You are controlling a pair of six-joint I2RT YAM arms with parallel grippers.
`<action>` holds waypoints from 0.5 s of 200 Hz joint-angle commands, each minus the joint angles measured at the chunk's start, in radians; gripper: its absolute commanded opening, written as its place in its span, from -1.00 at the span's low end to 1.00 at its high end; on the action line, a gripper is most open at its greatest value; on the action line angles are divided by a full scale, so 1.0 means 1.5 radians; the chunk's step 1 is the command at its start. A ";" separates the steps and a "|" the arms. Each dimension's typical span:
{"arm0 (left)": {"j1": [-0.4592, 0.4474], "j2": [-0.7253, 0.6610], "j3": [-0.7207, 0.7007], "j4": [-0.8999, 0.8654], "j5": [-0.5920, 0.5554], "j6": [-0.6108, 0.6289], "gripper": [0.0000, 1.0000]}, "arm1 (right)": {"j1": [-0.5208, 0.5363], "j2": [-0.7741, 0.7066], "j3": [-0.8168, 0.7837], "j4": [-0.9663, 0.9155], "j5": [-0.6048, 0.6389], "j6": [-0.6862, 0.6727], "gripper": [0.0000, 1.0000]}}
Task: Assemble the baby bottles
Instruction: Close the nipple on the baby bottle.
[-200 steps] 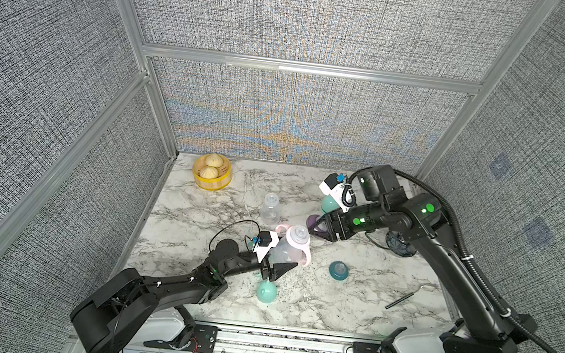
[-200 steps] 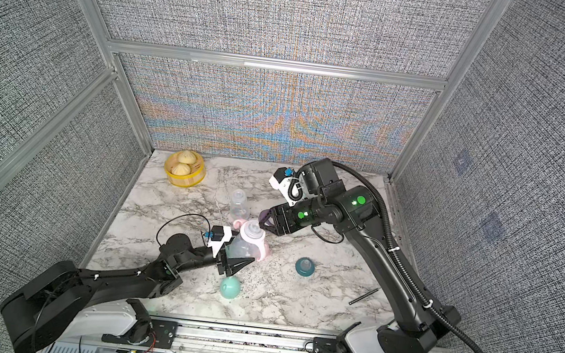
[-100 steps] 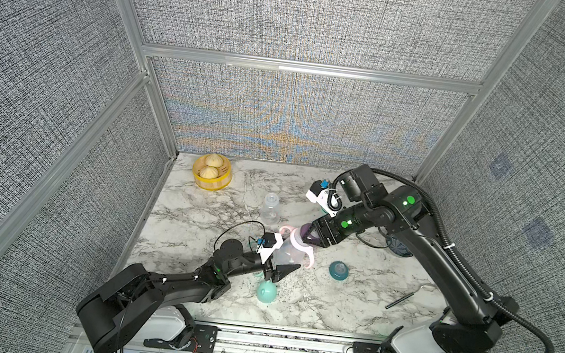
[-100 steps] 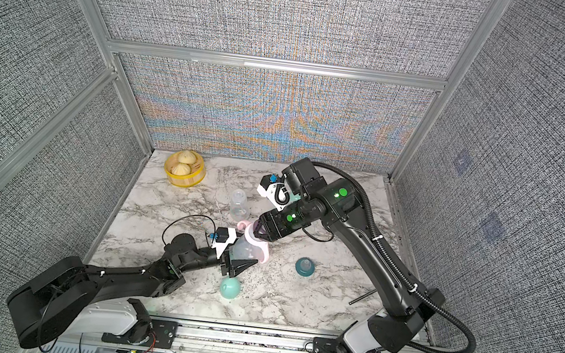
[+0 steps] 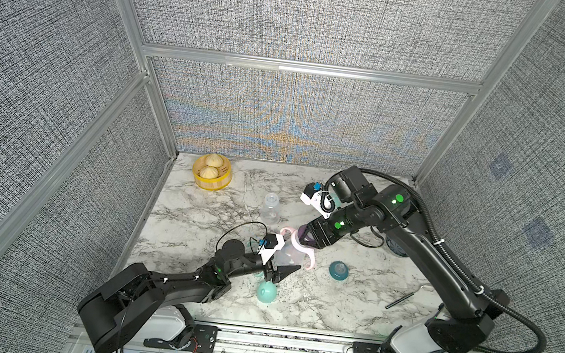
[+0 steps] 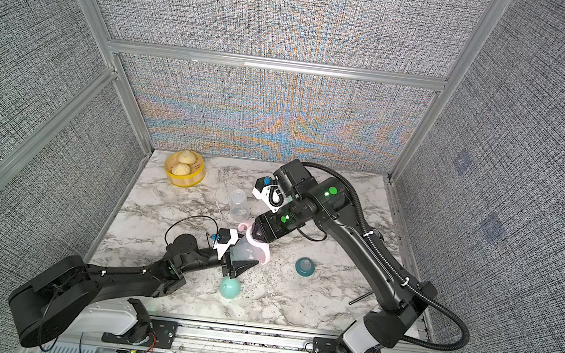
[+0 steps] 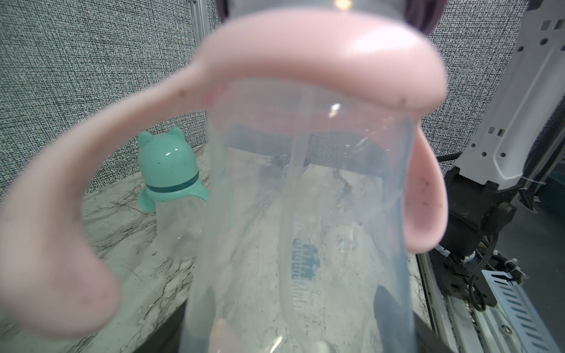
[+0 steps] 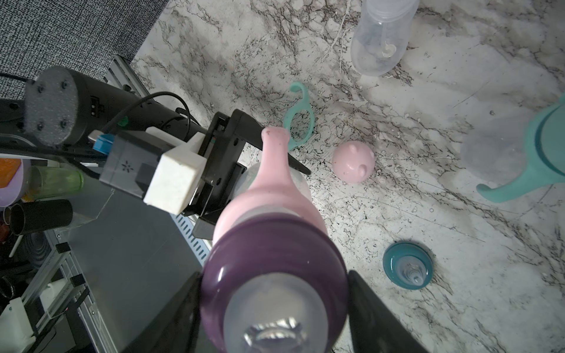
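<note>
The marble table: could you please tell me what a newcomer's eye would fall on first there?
First, the joint grip in the middle: the left jaws are shut on a clear bottle wearing a pink handle ring, while the right jaws hold a purple nipple collar at its neck. Next comes the yellow steamer basket with buns in the far left corner, then the loose mint cap near the front edge.

1. Left arm [image 5: 167, 285]: matte black links and a bulky rounded base at the lower left in both top views. A thin black cable [image 5: 248, 222] loops by the wrist.
2. Right arm [image 5: 441, 264]: black, with green lights, white zip ties, a thick ribbed hose [image 5: 544, 341] and a white base.
3. Each wrist carries a white block [image 5: 315, 197] with a blue connector.
4. Right gripper [image 8: 275, 273]: black, tapered fingers [image 8: 382, 314].
</note>
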 commanded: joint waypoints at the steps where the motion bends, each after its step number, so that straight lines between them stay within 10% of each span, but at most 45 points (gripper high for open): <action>1: -0.001 0.000 0.003 0.046 0.000 0.001 -0.89 | 0.002 0.004 -0.003 0.005 -0.001 -0.006 0.03; 100: -0.003 -0.006 0.000 0.046 -0.009 0.007 -0.89 | 0.008 0.026 0.012 -0.035 0.035 -0.012 0.02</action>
